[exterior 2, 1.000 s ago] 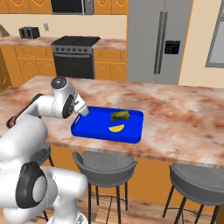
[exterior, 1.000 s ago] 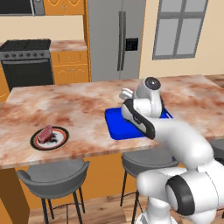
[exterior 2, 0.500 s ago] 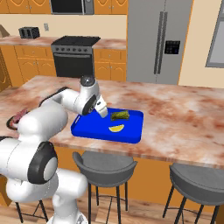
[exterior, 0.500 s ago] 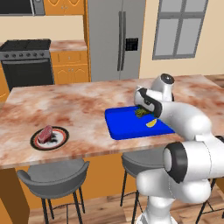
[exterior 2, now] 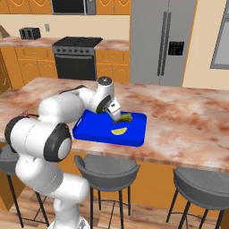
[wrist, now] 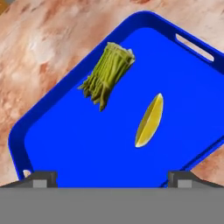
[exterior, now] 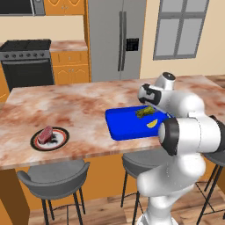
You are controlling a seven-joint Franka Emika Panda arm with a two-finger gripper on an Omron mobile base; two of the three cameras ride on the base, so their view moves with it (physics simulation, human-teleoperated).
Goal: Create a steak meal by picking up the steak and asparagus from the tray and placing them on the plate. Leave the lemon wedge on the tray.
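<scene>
The steak (exterior: pixel 45 133) lies on the round plate (exterior: pixel 60 140) at the left of the counter. The blue tray (exterior: pixel 124 125) sits at the counter's front right with the asparagus (exterior: pixel 145 111) and the lemon wedge (exterior: pixel 152 123) on it. My gripper (exterior: pixel 147 103) hangs open just above the asparagus end of the tray, holding nothing. From the right base, the gripper (exterior 2: pixel 116 114) is right beside the asparagus (exterior 2: pixel 125 117), with the lemon wedge (exterior 2: pixel 118 131) nearer the tray's (exterior 2: pixel 94 130) front. The hand view looks down on the asparagus (wrist: pixel 107 73), lemon wedge (wrist: pixel 150 120) and tray (wrist: pixel 83 146), with the gripper's (wrist: pixel 111 177) fingertips wide apart.
The marble island counter (exterior: pixel 83 105) stretches between plate and tray. Grey bar stools (exterior: pixel 52 176) stand along its front edge. A stove (exterior: pixel 26 61) and a steel fridge (exterior: pixel 116 39) line the back wall, well away.
The arm has swung rightwards from the tray's left side to above the asparagus. The gripper has stayed open. Steak, asparagus and lemon wedge have not moved.
</scene>
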